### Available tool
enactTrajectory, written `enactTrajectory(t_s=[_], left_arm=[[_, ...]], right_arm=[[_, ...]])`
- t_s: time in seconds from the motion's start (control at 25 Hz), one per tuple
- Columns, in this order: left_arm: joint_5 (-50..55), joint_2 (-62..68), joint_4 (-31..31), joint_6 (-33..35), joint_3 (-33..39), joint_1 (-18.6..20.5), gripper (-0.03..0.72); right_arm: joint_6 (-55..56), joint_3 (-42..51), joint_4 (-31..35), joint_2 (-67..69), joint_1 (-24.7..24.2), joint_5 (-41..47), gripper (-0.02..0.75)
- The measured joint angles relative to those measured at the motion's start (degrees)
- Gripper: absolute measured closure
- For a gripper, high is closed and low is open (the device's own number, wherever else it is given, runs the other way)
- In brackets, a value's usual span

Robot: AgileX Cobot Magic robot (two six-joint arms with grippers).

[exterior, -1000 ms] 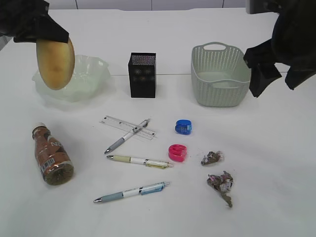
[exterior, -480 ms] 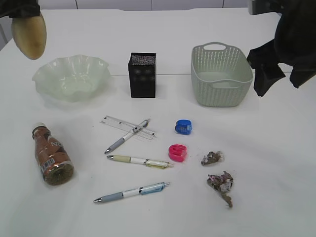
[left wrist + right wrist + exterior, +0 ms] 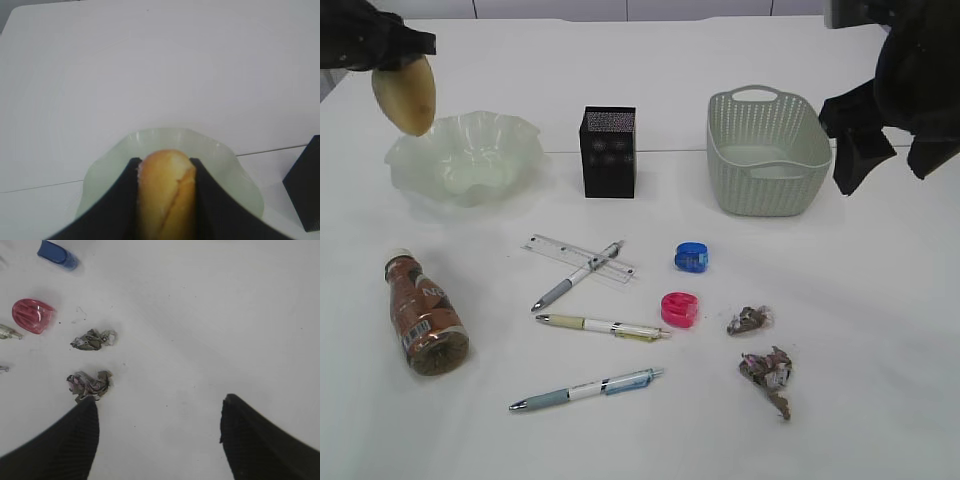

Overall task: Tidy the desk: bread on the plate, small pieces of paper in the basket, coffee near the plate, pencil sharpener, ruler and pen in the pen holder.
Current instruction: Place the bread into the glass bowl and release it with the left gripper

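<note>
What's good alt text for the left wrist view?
The left gripper holds a golden-brown bread roll between its two black fingers, directly above a pale green ruffled glass plate on the white desk. The corner of a black pen holder shows at the right edge.

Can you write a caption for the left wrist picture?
Left gripper holds the bread above the green plate.
</note>
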Motion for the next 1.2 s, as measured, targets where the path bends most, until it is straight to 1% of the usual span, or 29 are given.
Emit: enactTrajectory(t_s=[0.16,0.24,0.6,0.72,1.2], left_arm=[[-7.31,3.43,-0.3,0.0,0.0,-1.61,0.501],[-9.23,5.44,-0.53,0.0,-0.72,-1.86,0.499],[-9.3,15.48,-1.0,0.0,-10.23,-1.95,0.489],[-8.61,17.71,-1.0,0.0,-12.46,-1.95,0.473],[-6.08,20.46,-1.0,0.0,-13.58,-1.95,0.311]], right_arm=[[0.33,0.0,0.0,0.0,0.0,0.0,0.186],[0.33,0.0,0.0,0.0,0.0,0.0,0.186],[0.46,0.0,-0.04,0.0,0.0,0.0,0.186],[0.46,0.0,-0.36,0.0,0.0,0.0,0.186],[0.57,0.0,-0.59,0.0,0.0,0.0,0.186]])
